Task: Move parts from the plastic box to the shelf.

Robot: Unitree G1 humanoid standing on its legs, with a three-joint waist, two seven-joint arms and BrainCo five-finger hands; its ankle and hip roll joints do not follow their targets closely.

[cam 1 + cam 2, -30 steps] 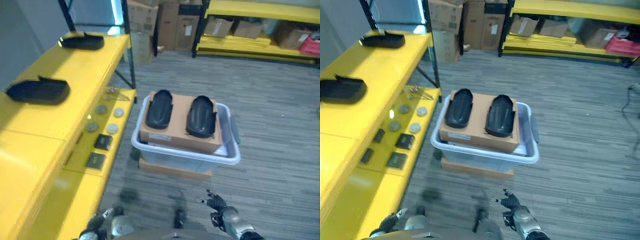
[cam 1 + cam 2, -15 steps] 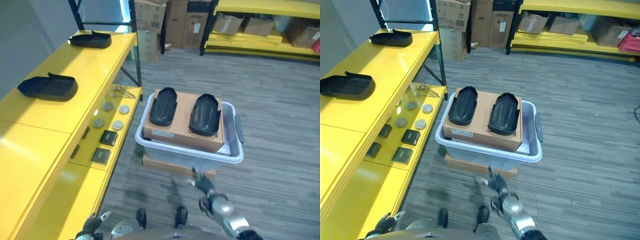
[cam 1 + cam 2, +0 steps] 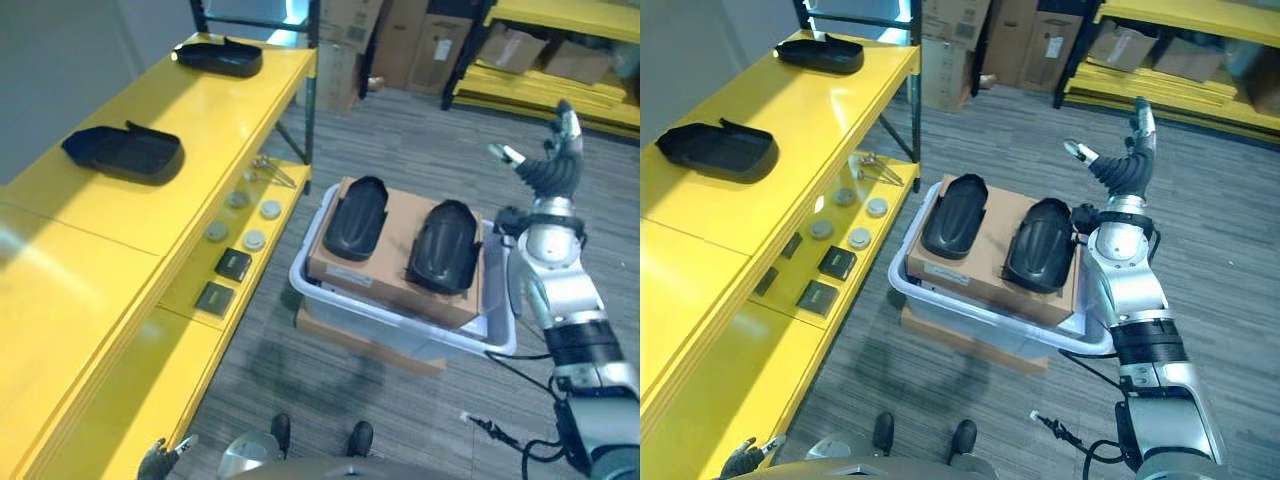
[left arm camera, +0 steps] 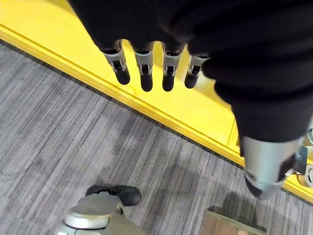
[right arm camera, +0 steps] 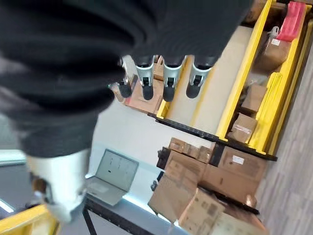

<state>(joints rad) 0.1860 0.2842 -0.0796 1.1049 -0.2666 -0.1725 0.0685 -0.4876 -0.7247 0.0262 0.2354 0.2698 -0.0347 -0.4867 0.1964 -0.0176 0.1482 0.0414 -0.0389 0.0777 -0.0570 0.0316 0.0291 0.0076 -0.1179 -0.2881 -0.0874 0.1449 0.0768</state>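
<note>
Right robot hand (image 3: 1127, 165) was raised above the plastic box (image 3: 940, 305), fingers spread and empty. Two glossy black moulded parts (image 3: 953, 216) lay on cardboard inside that box; left robot hand (image 4: 156, 63) hung relaxed.

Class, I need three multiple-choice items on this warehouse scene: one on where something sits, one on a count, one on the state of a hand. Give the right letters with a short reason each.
1. Where is the cardboard box that carries the two black parts?
A. on the yellow shelf
B. in the plastic box
C. on the bare floor

2. How many black parts lie on the top of the yellow shelf?
A. none
B. two
C. four

3. What is the state of the right hand?
A. raised, fingers straight, holding nothing
B. curled round a black part
C. pressed flat on the cardboard

Answers: 1 B, the cardboard rests inside the plastic box. 2 B, a near black part and a far black part lie there. 3 A, the fingers point up in the air beyond the box.
</note>
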